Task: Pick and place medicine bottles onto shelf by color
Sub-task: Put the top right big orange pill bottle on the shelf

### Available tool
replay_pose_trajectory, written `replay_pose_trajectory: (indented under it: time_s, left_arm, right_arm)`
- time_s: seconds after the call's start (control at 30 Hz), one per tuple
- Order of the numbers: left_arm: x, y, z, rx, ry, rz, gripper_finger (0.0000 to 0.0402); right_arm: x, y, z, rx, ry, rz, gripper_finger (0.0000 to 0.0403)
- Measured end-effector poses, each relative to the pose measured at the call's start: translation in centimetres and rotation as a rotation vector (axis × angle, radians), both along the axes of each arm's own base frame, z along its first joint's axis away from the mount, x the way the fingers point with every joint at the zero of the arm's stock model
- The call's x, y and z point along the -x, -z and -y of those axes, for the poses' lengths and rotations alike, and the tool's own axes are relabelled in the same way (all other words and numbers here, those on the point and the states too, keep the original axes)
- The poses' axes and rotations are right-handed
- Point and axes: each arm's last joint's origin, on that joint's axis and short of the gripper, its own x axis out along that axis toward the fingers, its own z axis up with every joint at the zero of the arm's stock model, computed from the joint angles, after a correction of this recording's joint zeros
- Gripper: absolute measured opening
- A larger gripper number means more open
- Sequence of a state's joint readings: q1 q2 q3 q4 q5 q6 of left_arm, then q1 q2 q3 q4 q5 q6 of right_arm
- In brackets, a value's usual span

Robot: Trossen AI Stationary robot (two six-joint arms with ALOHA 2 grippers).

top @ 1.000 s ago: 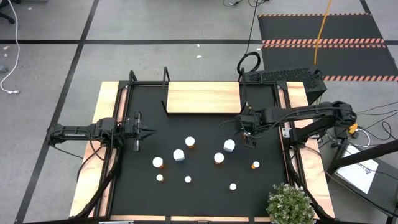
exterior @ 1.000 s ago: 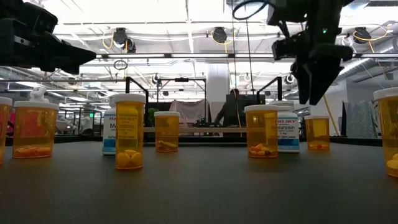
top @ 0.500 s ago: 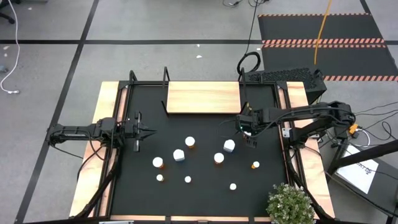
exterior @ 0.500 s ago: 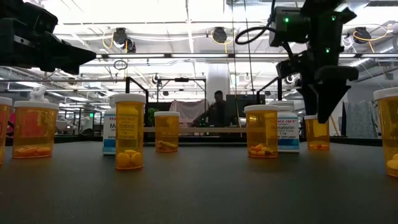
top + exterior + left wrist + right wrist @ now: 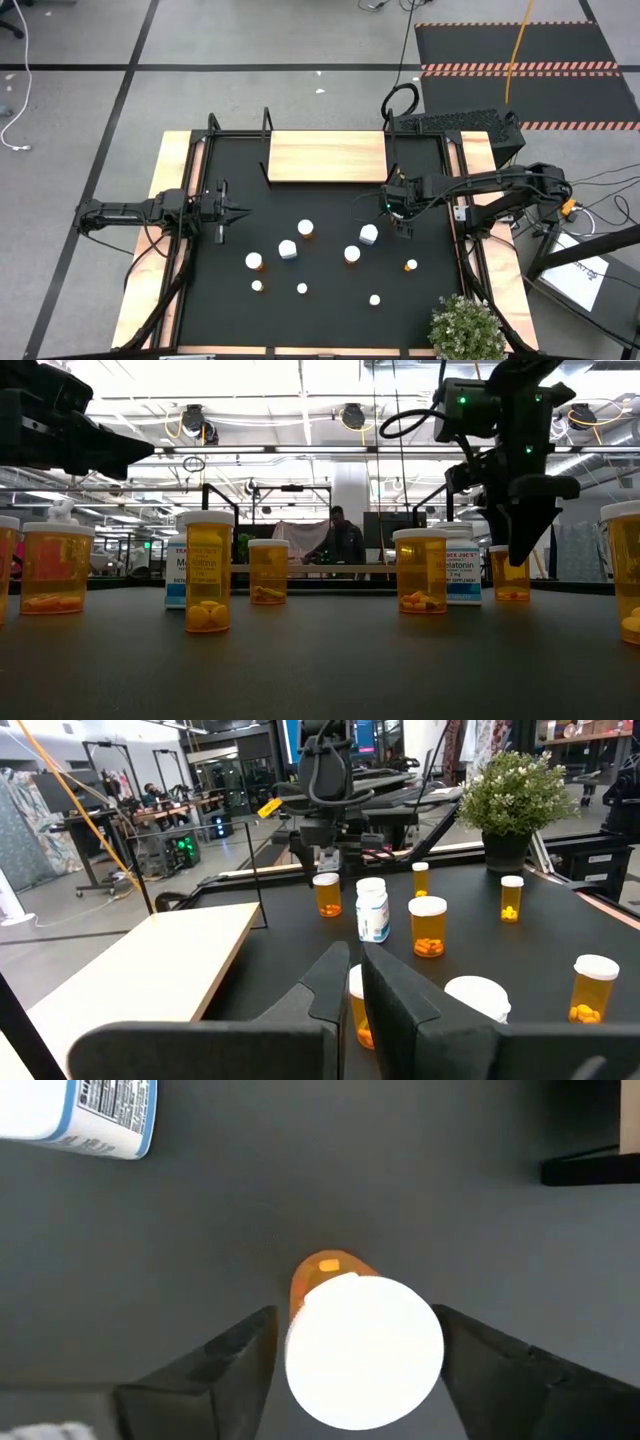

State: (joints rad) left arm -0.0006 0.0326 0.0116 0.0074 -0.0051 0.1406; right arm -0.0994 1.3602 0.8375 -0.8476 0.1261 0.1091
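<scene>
Right gripper (image 5: 350,1355) spread, astride white-capped orange bottle (image 5: 350,1330), not gripping; yellow pill inside; left gripper (image 5: 355,982) clenched, empty.

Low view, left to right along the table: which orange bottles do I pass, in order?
left-edge orange bottle → its neighbour bottle → nearest orange bottle → small far bottle → bottle right of centre → bottle below the right gripper, right gripper → right-edge orange bottle
</scene>
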Motion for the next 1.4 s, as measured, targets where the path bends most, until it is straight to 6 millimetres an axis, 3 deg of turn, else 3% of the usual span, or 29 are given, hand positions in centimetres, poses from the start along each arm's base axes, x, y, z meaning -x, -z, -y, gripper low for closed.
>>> replay_pose_trajectory:
  time_s: [0.2,0.4,0.8,0.97,1.4]
  left_arm:
    - [0.0,0.0,0.0,0.0,0.0,0.0,0.0035]
    - [0.0,0.0,0.0,0.012,-0.001,0.0,0.0035]
    - [0.0,0.0,0.0,0.019,-0.001,0.0,0.0035]
    - [0.0,0.0,0.0,0.02,-0.003,0.001,0.0035]
    - [0.0,0.0,0.0,0.018,-0.003,0.001,0.0035]
  right_arm:
    - [-0.7,-1.0,0.0,-0.004,0.02,0.039,0.0207]
    - [-1.8,-3.4,0.0,-0.053,0.052,0.099,0.0212]
    - [-4.1,-11.2,0.2,-0.039,0.047,0.292,0.0214]
    - [-5.3,-14.4,0.6,-0.035,0.05,0.296,0.0213]
    - [-9.9,-19.0,5.1,0.002,0.024,0.176,0.0213]
